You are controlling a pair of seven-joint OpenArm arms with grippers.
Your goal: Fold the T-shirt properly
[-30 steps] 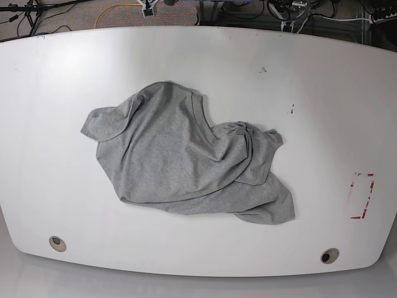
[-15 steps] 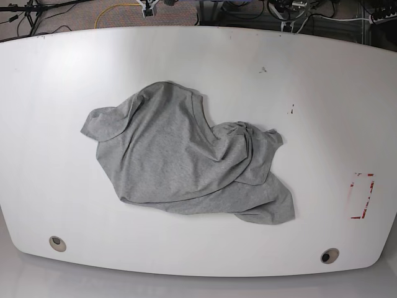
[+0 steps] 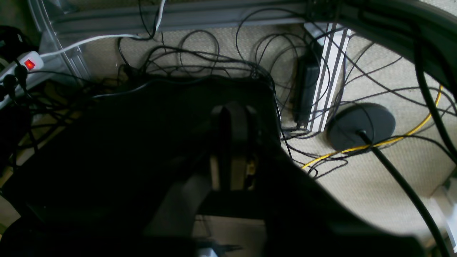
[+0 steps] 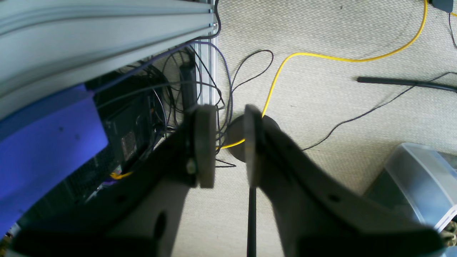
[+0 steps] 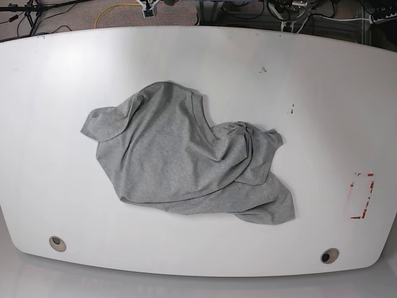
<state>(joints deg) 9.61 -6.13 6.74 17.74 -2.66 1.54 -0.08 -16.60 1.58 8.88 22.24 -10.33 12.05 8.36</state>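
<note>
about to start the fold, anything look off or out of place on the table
The T-shirt lies crumpled, not flat: bunched folds near its right side and layers overlapping at the bottom edge. The table has a few small dark specks and a red-marked patch near its right edge. Nothing spilled or damaged shows.

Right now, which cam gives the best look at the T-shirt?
Base view. The whole T-shirt shows there, crumpled on the white table, no arm near it. Both wrist views show none of it: they point at carpet and cables, with only the left gripper and right gripper in frame.
</note>
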